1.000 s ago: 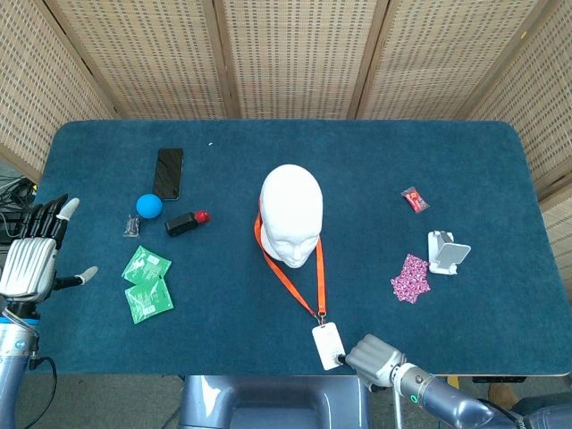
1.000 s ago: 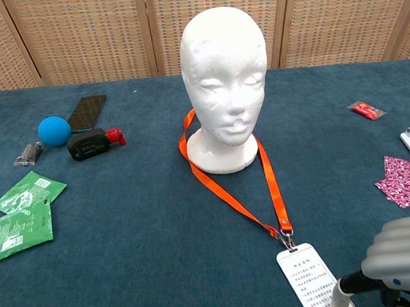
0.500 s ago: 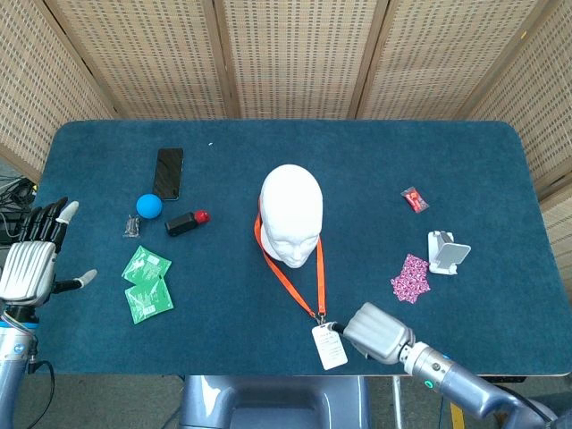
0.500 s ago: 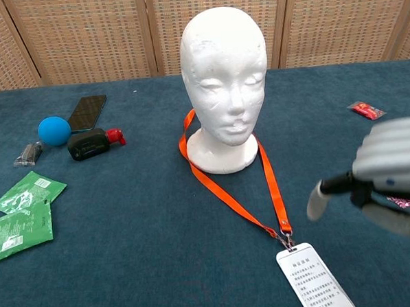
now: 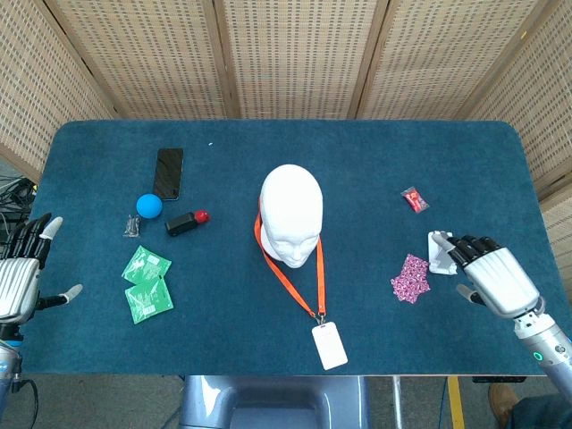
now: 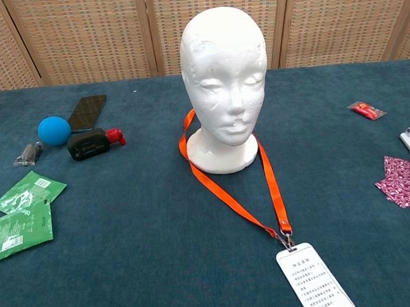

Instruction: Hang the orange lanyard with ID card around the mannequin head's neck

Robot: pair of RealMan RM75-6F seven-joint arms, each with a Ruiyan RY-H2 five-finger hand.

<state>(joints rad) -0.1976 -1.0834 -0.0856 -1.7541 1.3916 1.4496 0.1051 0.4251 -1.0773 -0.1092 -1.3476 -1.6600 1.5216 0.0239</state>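
Your right hand (image 5: 492, 277) sits over the right end of the table (image 5: 375, 161), fingers apart and holding nothing, close by a small white stand (image 5: 444, 249) and a pink patterned packet (image 5: 410, 278). Your left hand (image 5: 18, 277) hangs at the table's left edge, fingers spread, also empty. Neither shows in the chest view.

Look at the orange lanyard (image 6: 224, 194): it loops round the base of the mannequin head (image 6: 225, 83), one band coming out on each side of the neck, and both meet at a metal clip just above the ID card (image 6: 315, 278). From these views the strap appears to pass behind the neck, though the back of the head is hidden, so you cannot confirm it there. I judge the hanging step as done, or nearly so, and the step in hand as clearing off.

The lanyard's long axis runs from the neck toward the table's near edge, slanting a little to your right. The card lies flat, printed face up, its long side continuing that line, clip end toward the head.

For your next move, check that the loop sits snug round the neck. If it does, keep both hands well apart from strap and card; a stray brush could drag the loop off the base.
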